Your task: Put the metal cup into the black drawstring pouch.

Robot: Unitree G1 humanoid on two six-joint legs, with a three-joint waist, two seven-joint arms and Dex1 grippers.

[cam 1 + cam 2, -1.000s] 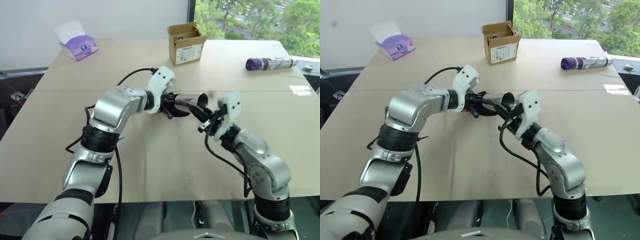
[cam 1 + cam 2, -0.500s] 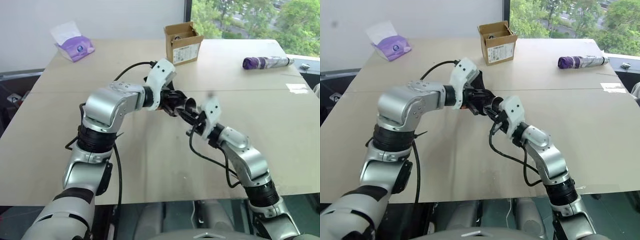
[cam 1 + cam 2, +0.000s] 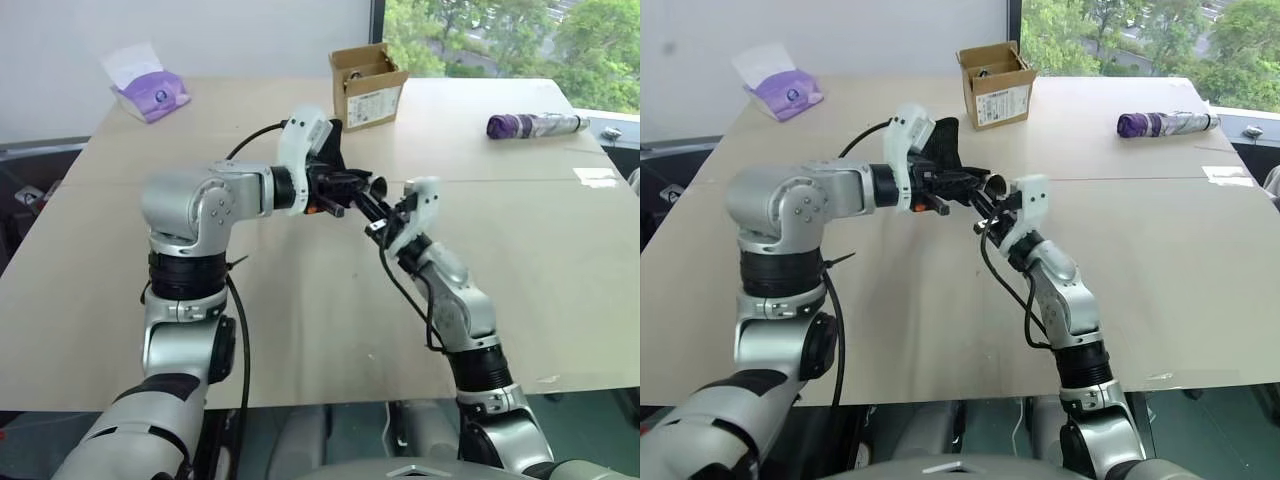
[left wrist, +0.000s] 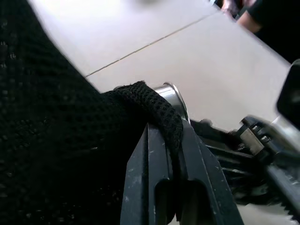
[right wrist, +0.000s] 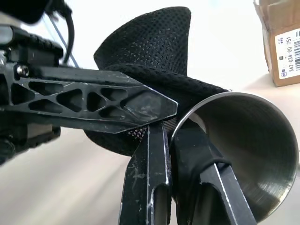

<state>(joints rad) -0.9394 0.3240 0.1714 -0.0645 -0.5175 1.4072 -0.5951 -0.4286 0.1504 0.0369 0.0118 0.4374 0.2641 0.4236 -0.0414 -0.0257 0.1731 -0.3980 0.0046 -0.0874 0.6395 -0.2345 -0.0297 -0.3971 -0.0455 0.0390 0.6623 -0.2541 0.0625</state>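
Head stereo eyes look down over the table; both wrist cameras sit close on the shared metal cup.

the shiny metal cup lies tilted in the air, open mouth showing. the black mesh drawstring pouch touches its rim, above the table.

It looked like an office or a lab test room: a broad, plain beige table stood against a bare white wall, beside a large window that gave onto green trees. On the table lay everyday clutter, a small cardboard box with a printed label, a purple tissue pack and a folded purple umbrella.
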